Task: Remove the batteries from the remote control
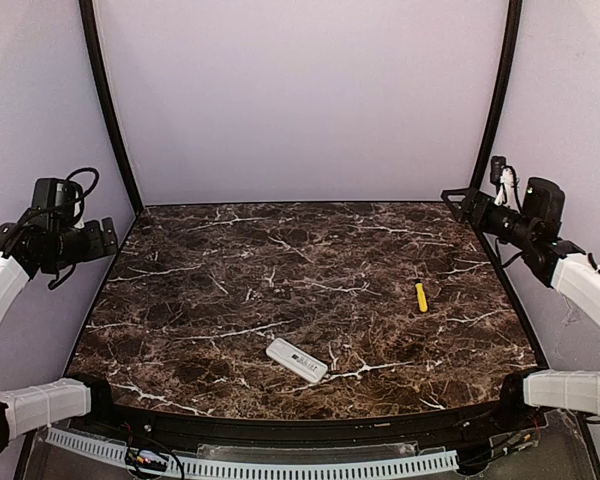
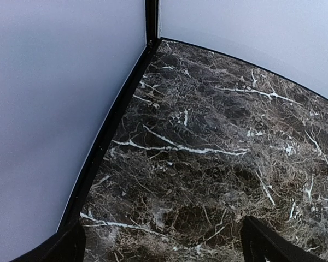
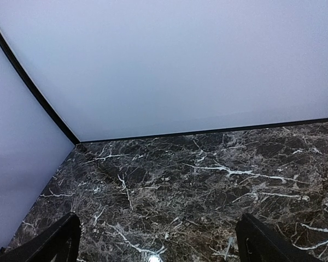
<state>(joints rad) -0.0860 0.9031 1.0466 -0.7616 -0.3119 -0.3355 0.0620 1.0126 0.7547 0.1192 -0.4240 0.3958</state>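
Two arms show at the sides of the overhead view, each wrist held high above an edge of the dark, white-veined marble table (image 1: 230,260). The left gripper (image 1: 108,238) sits at the middle left of that frame, over the table's left border and pointing inward. The right gripper (image 1: 458,204) sits at the upper right, near the far right corner. Both hold nothing. In the left wrist view the left gripper's two dark fingers (image 2: 70,246) poke in at the bottom corners with a wide stretch of bare marble between them, so its jaws stand wide. The right wrist view shows the same wide spread, one dark finger (image 3: 56,243) at the lower left of the frame and the other at the lower right. The remote control (image 1: 296,360) lies flat on the marble in the lower middle of the overhead frame, near the front edge and well apart from both grippers. It is angled, with its left end farther from the front edge than its right. Its upper face seems to carry small grey markings, though the view is too coarse to be sure, and its underside is hidden. A yellow stick (image 1: 421,297) lies up and to the right of the remote, apart from it, toward the table's right edge. Neither wrist camera catches the remote.
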